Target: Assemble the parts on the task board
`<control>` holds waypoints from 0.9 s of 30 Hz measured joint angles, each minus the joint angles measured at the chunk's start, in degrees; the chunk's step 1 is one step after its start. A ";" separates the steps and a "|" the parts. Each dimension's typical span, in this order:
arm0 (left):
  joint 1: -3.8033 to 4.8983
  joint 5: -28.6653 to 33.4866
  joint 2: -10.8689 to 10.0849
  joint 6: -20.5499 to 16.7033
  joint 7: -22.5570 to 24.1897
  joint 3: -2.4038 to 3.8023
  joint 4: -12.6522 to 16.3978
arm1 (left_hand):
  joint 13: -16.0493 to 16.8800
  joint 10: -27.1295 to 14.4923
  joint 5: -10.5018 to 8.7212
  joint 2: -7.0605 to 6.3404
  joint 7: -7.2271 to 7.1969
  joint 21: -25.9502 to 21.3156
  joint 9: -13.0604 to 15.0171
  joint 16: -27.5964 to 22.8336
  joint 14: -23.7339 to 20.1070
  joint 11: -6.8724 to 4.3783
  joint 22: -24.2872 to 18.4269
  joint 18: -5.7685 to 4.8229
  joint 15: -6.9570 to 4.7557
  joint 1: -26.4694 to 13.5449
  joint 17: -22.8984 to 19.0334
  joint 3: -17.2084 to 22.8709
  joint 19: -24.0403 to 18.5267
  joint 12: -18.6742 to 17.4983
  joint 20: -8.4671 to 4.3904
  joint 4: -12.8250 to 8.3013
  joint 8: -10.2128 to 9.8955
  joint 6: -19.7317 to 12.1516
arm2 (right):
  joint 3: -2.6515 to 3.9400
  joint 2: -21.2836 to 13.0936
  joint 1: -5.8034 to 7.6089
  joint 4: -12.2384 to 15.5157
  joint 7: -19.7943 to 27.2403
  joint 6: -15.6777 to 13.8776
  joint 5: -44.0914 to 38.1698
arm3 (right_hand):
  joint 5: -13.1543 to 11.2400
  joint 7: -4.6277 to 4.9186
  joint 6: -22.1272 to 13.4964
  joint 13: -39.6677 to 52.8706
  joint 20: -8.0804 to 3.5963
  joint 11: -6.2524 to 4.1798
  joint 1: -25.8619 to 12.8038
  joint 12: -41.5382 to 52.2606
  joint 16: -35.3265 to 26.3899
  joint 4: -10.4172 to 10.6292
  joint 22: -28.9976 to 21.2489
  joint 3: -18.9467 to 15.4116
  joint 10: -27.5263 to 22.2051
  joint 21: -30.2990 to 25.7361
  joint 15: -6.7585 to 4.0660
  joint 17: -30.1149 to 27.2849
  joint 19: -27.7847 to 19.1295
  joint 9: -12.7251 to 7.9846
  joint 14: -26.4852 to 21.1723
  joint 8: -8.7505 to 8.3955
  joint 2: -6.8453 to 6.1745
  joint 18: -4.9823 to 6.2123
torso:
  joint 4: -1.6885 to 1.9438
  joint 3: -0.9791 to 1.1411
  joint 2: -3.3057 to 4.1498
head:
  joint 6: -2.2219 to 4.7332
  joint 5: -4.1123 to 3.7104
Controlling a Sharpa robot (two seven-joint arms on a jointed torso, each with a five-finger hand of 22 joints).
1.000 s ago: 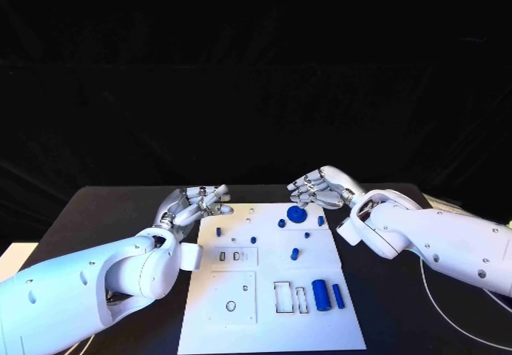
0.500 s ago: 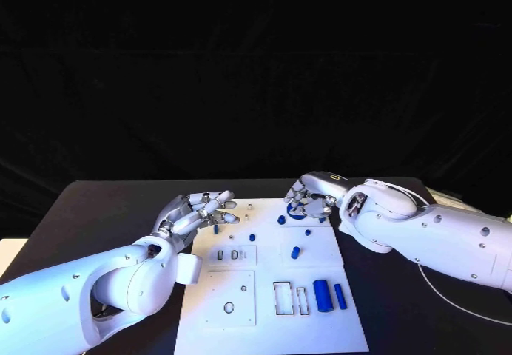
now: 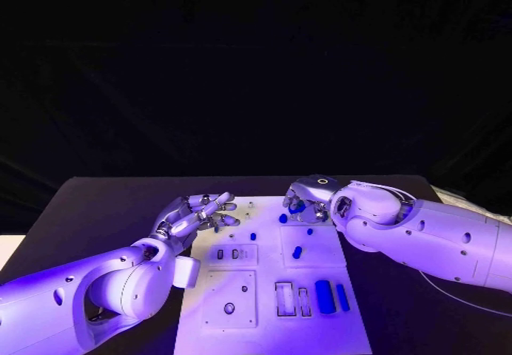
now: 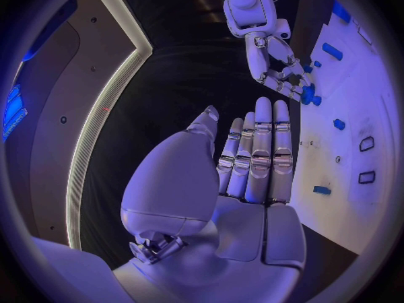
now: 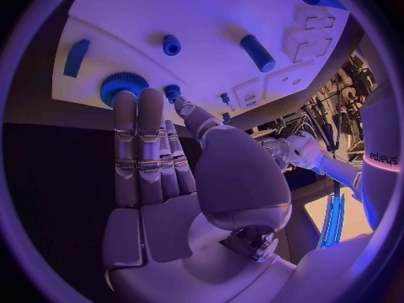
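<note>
Black tabletop (image 3: 96, 203) carries the white task board (image 3: 272, 325) at its middle, small blue parts (image 3: 323, 296) scattered on it. At the board's far end, the right hand (image 5: 155, 158) reaches its fingertips (image 5: 126, 101) onto a blue gear (image 5: 118, 86) lying flat there; whether it grips the gear cannot be told. Over the board's left edge, the left hand (image 4: 252, 161) hovers empty, fingers straight and side by side.

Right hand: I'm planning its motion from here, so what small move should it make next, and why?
Probably curl the fingers in to grip the large gear. The right hand already reaches over the far edge of the task board, its fingertips at the gear's rim and the thumb near the small gear, but nothing looks held yet. The left hand hovers open.
</note>
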 measured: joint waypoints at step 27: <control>0.21 0.09 -0.34 0.03 -0.37 0.03 0.61 | -0.02 -0.01 0.00 0.00 0.00 0.00 0.00 0.22 0.19 0.00 0.04 0.00 -0.19 0.00 0.29 -0.16 -0.01 -0.27 0.00 -0.16 0.00 0.00 | -0.11 3.04 -0.01 -2.99 0.31 3.96 -1.13 | 0.00 0.05 0.39 0.01 0.19 -0.23 0.75 0.00 7.09 3.87 9.94 2.78 0.24 8.51 0.01 6.66 1.06 0.07 0.00 0.00 -0.75 0.00 | 0.23 0.01 1.02 | 0.04 -0.14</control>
